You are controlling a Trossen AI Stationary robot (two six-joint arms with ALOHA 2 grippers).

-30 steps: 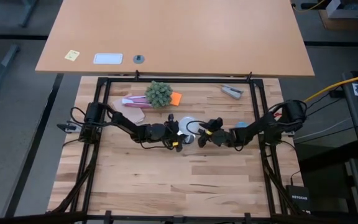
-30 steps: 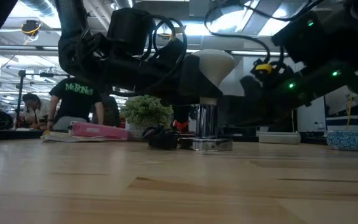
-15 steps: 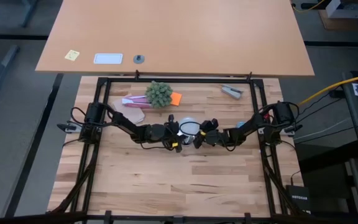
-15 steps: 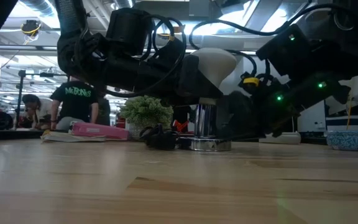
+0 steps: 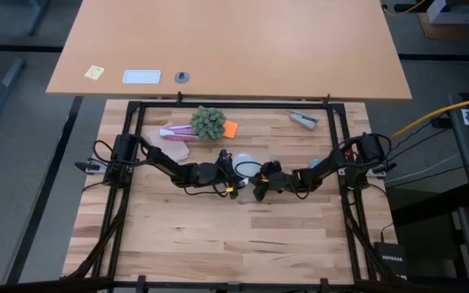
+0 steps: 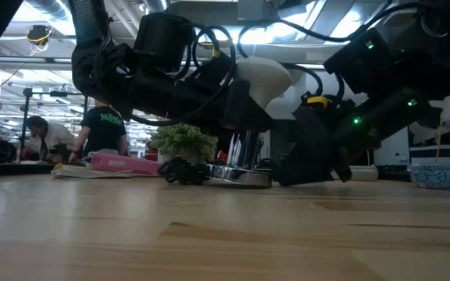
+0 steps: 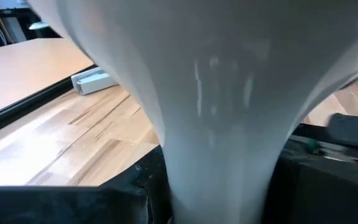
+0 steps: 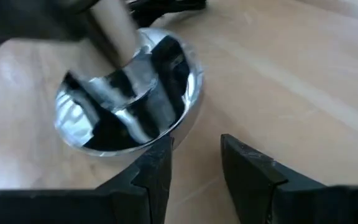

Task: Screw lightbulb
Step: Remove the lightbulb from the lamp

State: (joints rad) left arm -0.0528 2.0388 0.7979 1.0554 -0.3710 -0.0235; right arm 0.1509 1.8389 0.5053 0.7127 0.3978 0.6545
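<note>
Lightbulb [image 6: 262,76] clamped in left gripper [image 5: 231,172] at table [image 5: 218,236] centre, metal base seated in tilted silver socket disc [image 8: 129,106]. Right gripper [image 8: 194,163] just beside disc rim, fingers parted, empty.

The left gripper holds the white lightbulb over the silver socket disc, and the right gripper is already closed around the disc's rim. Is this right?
Not quite. The left gripper does hold the lightbulb over the socket disc, but the right gripper grips nothing: in the right wrist view its fingers stand apart just beside the disc's rim, with bare table between them.
</note>
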